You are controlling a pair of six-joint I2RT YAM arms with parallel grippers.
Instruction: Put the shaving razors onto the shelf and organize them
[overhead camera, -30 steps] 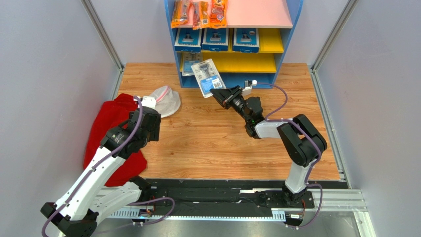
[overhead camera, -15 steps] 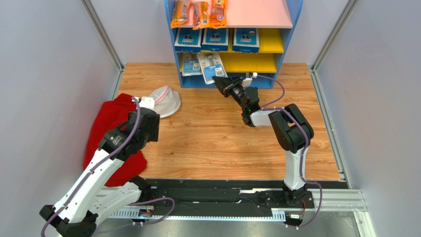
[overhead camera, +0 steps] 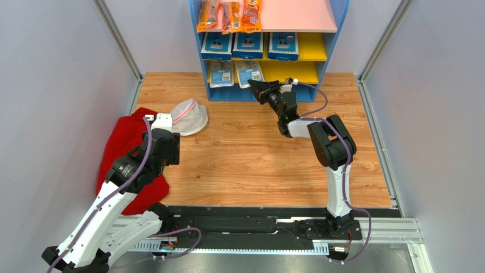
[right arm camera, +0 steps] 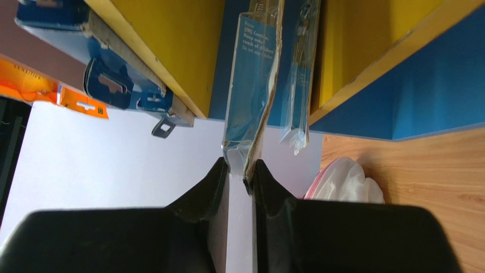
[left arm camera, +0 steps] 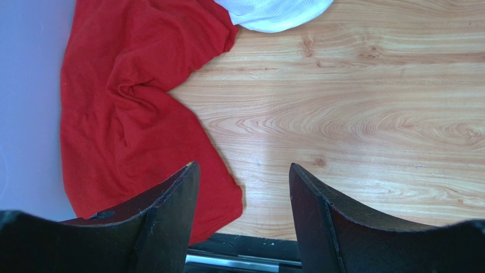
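Your right arm reaches to the far edge of the bench, where the shelf stands at the middle. The right jaws are clenched on the near edge of the held razor pack, which sits in the lower yellow level. You see it edge-on in the wrist view, and you cannot tell whether it rests on the board. The second paler pack lies just to its left on the same level. The three larger blue packs stand in a row on the upper yellow level. The orange snack packets lie on the pink top board at its left end.

Your left arm hangs over the bench near the left edge; the left jaws are released, spread apart and grasping nothing. Below them the red cloth lies crumpled along the left edge; the white mesh bag touches its far end.
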